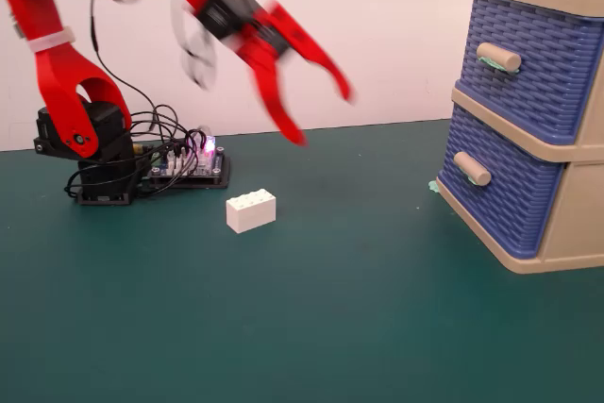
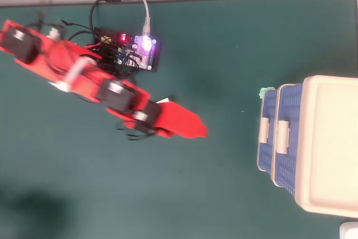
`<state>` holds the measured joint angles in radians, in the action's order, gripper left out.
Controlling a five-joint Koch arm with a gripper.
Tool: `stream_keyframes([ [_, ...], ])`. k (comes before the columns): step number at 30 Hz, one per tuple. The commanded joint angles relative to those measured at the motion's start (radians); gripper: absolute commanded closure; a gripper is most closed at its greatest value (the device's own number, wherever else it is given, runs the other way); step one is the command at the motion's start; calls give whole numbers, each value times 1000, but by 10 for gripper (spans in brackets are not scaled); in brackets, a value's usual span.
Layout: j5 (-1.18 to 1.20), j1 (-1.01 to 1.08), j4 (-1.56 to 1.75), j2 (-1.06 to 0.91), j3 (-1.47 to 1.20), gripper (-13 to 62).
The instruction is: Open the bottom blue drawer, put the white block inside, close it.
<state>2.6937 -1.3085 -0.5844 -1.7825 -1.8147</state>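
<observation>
The white block (image 1: 251, 210) lies on the green mat (image 1: 340, 327), left of centre. In the overhead view only a sliver of the white block (image 2: 164, 101) shows beside the arm. My red gripper (image 1: 323, 118) hangs in the air above and to the right of the block, open, with its two fingers spread and nothing between them. From overhead the gripper (image 2: 197, 130) points right toward the drawers, still far from them. The bottom blue drawer (image 1: 500, 193) is shut, its beige handle (image 1: 472, 169) facing left. From above, the bottom blue drawer (image 2: 269, 104) shows as a narrow strip.
The upper blue drawer (image 1: 533, 63) is also shut. A lit circuit board (image 1: 189, 163) with wires sits by the arm base (image 1: 94, 172) at the back left. A small green scrap (image 1: 433, 186) lies at the drawer unit's foot. A white wall (image 1: 377, 35) bounds the back.
</observation>
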Motion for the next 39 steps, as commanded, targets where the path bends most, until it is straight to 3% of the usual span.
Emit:
stream_keyframes([
  [1, 21, -57, 391, 110, -11, 158],
  [6, 25, -78, 1017, 439, -35, 157],
  [12, 49, -143, 1382, 629, -31, 159],
  [18, 156, -195, 1399, 676, 29, 164],
  [34, 149, -196, 1358, 945, 410, 186],
  [36, 149, -195, 1330, 950, 428, 221],
  [39, 149, -195, 1278, 945, 436, 345],
])
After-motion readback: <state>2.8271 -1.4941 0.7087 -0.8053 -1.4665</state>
